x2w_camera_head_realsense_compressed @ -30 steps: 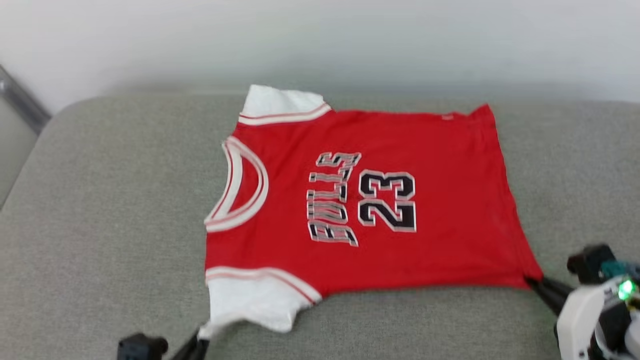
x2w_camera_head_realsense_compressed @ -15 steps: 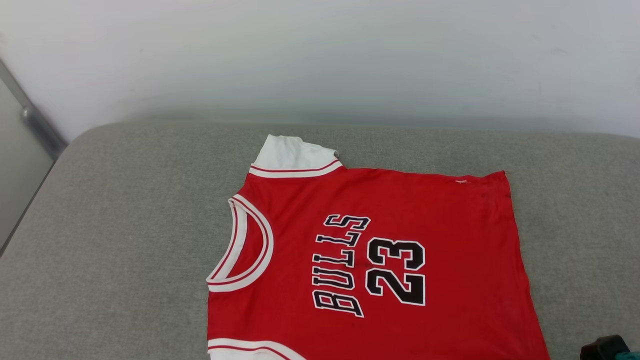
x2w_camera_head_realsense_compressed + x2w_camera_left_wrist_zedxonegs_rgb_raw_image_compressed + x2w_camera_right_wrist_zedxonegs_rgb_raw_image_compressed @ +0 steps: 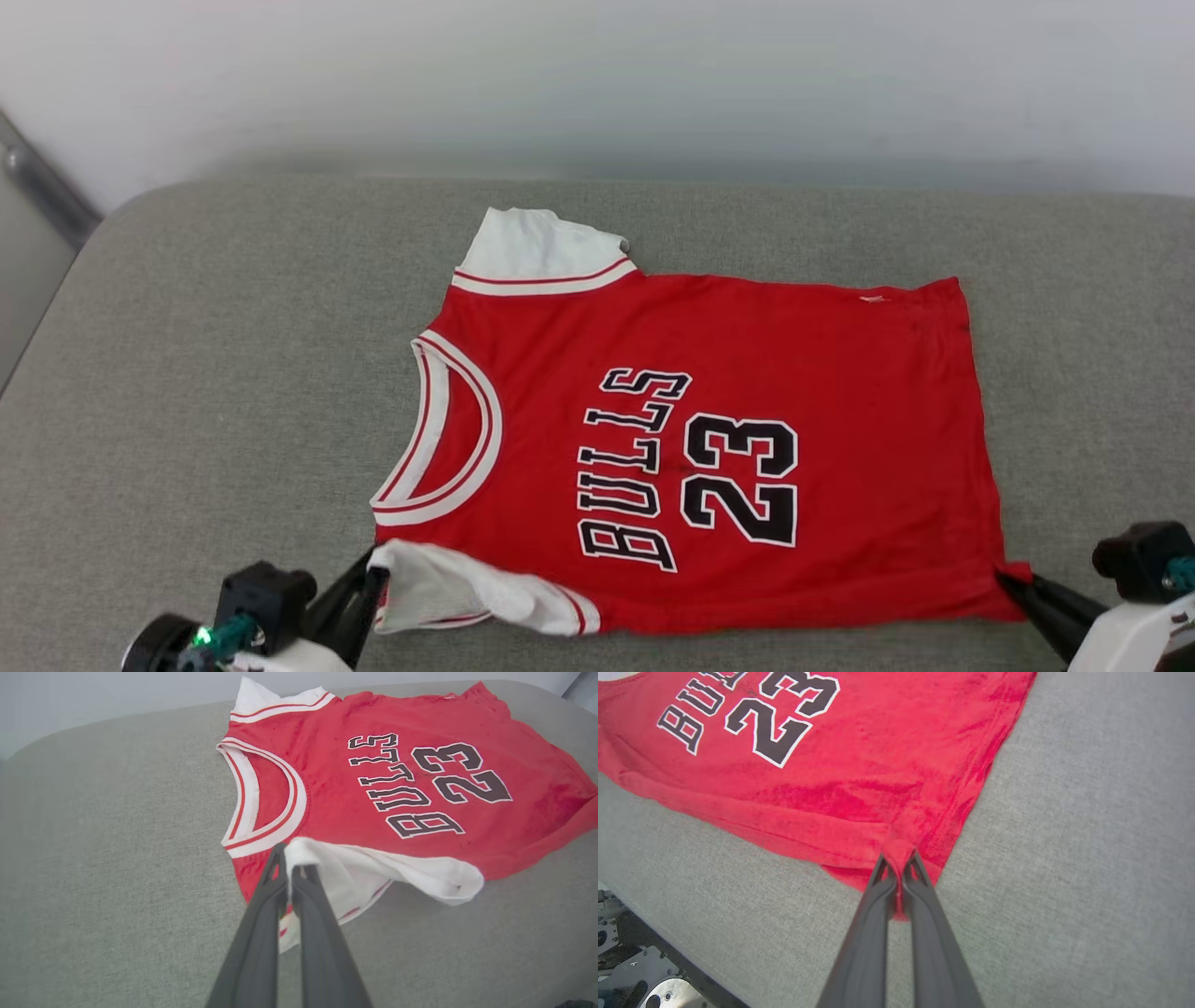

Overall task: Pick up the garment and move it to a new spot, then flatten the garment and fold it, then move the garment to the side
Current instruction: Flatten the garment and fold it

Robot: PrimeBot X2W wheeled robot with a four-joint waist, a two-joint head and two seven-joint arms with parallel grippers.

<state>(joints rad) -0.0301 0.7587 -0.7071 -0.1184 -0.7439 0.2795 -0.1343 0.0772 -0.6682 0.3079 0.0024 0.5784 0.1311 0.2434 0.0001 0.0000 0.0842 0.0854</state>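
The garment (image 3: 747, 373), a red jersey with white sleeves and black "BULLS 23" lettering, lies spread on the grey cushion, collar to the left. My left gripper (image 3: 373, 571) is shut on the near white sleeve (image 3: 369, 872), which is lifted and folded toward the chest. My right gripper (image 3: 1008, 581) is shut on the near hem corner (image 3: 901, 858) of the garment (image 3: 831, 765), and red cloth bunches between its fingers (image 3: 882, 896). The far sleeve (image 3: 532, 247) lies flat.
The grey cushion (image 3: 205, 373) has free room left and right of the garment. A pale wall (image 3: 597, 75) runs behind it. The cushion's near edge and the robot's dark base (image 3: 630, 975) show at the right wrist view's lower left.
The head camera tilted up and back down. The near white sleeve, flat a second ago, is now lifted and folded in by the left gripper. Both grippers stay shut on the garment.
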